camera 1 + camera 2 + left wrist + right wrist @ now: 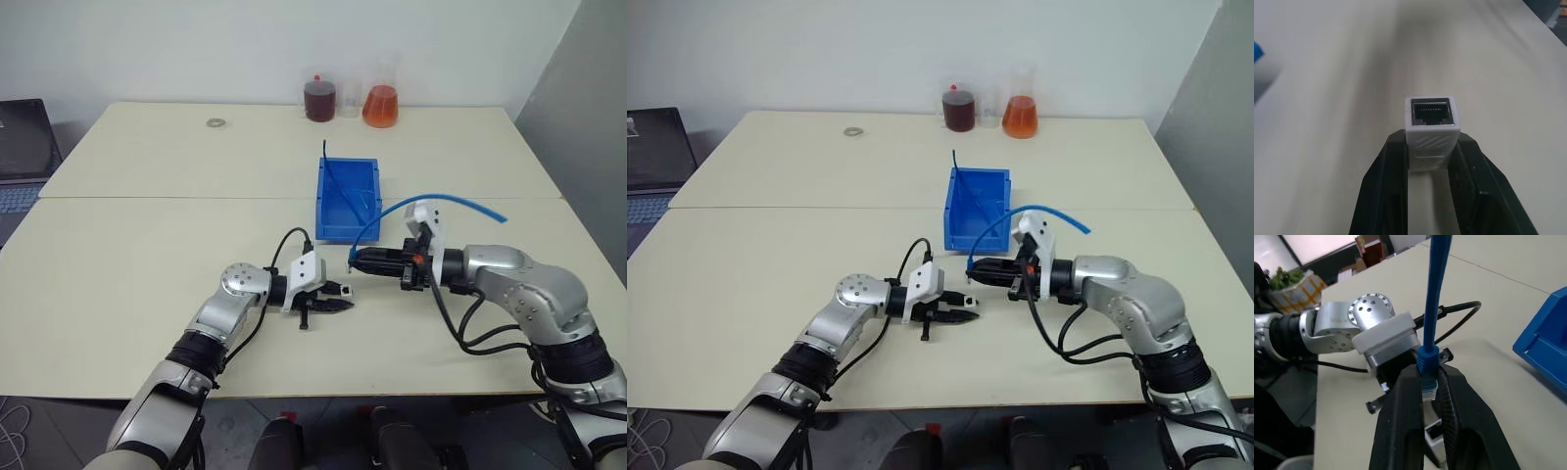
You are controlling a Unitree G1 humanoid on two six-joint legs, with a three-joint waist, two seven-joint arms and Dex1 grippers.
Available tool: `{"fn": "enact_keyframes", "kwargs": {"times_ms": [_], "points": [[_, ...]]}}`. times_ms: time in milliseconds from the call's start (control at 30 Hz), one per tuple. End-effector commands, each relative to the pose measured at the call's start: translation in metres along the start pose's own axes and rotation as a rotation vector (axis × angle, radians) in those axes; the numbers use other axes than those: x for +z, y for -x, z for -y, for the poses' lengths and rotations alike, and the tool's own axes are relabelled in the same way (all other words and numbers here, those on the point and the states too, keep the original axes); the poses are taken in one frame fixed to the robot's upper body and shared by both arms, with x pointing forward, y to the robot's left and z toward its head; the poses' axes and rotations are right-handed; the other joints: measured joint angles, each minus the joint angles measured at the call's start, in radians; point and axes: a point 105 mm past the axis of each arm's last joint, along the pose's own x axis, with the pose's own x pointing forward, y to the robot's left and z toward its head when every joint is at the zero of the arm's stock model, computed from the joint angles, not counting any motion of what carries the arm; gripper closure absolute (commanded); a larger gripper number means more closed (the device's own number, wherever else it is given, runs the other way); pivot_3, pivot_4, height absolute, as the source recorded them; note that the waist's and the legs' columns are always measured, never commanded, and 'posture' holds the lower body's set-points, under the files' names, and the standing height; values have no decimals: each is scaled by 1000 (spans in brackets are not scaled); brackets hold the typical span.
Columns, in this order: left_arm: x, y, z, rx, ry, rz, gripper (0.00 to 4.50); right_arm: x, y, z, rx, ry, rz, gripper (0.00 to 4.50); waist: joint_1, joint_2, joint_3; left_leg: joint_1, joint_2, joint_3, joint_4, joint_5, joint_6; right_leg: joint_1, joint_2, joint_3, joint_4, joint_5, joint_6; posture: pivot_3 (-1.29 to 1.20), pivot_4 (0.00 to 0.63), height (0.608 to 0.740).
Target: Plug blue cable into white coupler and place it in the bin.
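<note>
The left gripper [338, 290] clamps the white coupler [1432, 132], socket toward the right gripper [355, 260] (gripping the blue cable [446, 201] by its plug), just beside, nearly facing.

No text, label, brand, number or sign can be read anywhere.

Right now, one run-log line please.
left gripper: shut on white coupler | right gripper: shut on blue cable | not yet plugged
</note>
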Motion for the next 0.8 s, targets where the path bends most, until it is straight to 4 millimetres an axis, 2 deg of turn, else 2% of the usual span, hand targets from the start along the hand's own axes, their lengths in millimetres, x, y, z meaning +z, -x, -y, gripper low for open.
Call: {"fn": "enact_keyframes", "kwargs": {"times_ms": [33,233,500,800], "points": [[2,2,-1,-20,-42,-5,3717,-1,-5,1,4,79,17,4287,0,0,0,0,0,0,0,0,0,0,0,0,0,0,0,0,150,740],[1,6,-5,14,-5,3,3717,-26,-8,-2,27,100,-32,4287,2,0,0,0,0,0,1,0,0,1,0,0,1,0,0,0,150,740],[0,10,-4,31,8,-3,3717,-49,-13,-3,38,93,-75,4287,0,0,0,1,0,0,2,0,0,1,0,0,2,0,0,0,150,740],[2,9,-1,28,14,0,3717,-52,-17,1,27,105,-73,4287,0,0,0,2,0,0,3,0,0,2,0,0,2,0,0,0,150,740]]}}
